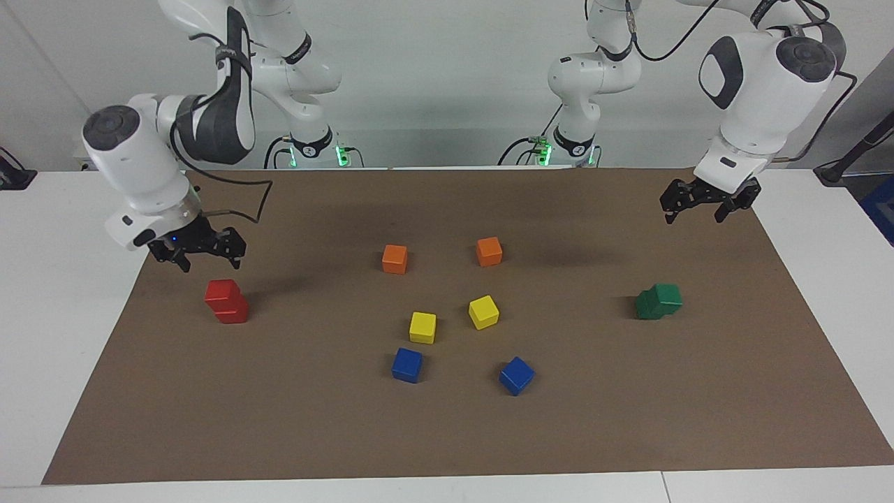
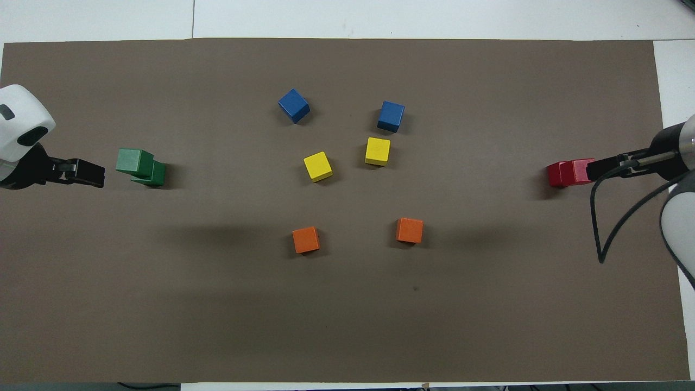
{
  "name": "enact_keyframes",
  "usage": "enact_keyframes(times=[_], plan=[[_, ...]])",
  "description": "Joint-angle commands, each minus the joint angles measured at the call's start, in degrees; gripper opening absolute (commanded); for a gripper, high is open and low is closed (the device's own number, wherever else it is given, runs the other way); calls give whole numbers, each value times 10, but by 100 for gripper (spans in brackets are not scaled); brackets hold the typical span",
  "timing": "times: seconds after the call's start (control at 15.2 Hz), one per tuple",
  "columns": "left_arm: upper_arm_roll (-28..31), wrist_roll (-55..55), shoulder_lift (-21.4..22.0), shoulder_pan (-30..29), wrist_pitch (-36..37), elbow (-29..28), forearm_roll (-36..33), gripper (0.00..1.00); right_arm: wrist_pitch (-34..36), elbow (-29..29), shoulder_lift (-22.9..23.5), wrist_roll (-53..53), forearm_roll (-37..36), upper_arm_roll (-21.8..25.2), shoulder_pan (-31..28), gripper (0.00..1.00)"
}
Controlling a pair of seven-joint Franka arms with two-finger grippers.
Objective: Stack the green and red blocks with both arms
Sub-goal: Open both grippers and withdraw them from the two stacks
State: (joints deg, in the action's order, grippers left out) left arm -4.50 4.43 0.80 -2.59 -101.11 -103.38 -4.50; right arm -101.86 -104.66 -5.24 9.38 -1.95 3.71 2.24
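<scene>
I read both stacks as built: the red blocks [image 1: 227,301] sit stacked under my right tool [image 1: 207,260], the green blocks [image 1: 658,301] offset beneath my left tool [image 1: 703,207]. Both tools hang spread and empty. Next: retract. Orange cubes [image 1: 394,258], yellow cubes [image 1: 422,327] and blue cubes [image 1: 407,365] mid-worktop [image 1: 628,419] obstruct nothing.

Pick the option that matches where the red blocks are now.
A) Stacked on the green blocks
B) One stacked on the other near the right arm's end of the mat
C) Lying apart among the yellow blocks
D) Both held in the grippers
B: the red blocks sit one on the other on the brown mat, below the raised, open right gripper, which holds nothing.
</scene>
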Motion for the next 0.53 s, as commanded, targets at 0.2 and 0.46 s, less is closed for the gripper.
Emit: enact_keyframes(times=[0.2, 0.46], plan=[[0, 4, 24, 8, 28, -2, 11, 100, 61, 2, -20, 6, 8, -12, -7, 100], [-1, 3, -4, 9, 96, 90, 21, 100, 59, 8, 1, 6, 4, -19, -13, 100]])
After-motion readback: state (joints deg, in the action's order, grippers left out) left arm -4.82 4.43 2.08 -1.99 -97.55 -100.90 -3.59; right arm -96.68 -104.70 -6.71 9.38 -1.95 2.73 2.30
